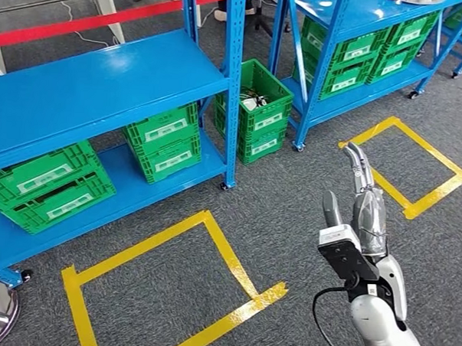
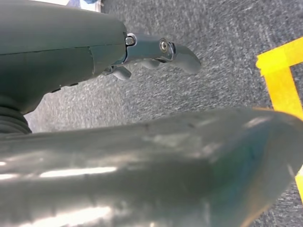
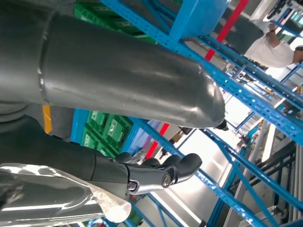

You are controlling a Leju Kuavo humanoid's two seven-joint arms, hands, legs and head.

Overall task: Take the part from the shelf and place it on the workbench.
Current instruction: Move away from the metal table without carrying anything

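Head view first: the right hand is raised over the grey carpet, its fingers pointing up and away and its thumb standing off to one side. Nothing sits against the palm, and the hand is empty in the air, between two squares of yellow tape on the floor. Ahead on the left stands a blue shelf with green crates on its lower level. A green crate on the floor with odds and ends in it stands between that unit and a second blue shelf further back, which also carries green crates. A red strip is strung above the floor behind the first shelf. Left wrist view: the left hand hangs over the carpet with its fingers stretched out, apart from the thick thumb and with nothing in them, and a corner of yellow tape lies beyond. Right wrist view: the right hand's dark fingers curl slightly, with the hand's own crinkled clear wrapping along one side and nothing in them. Blue shelf frames and green crates lie behind, and a person in a white top stands in the far corner.
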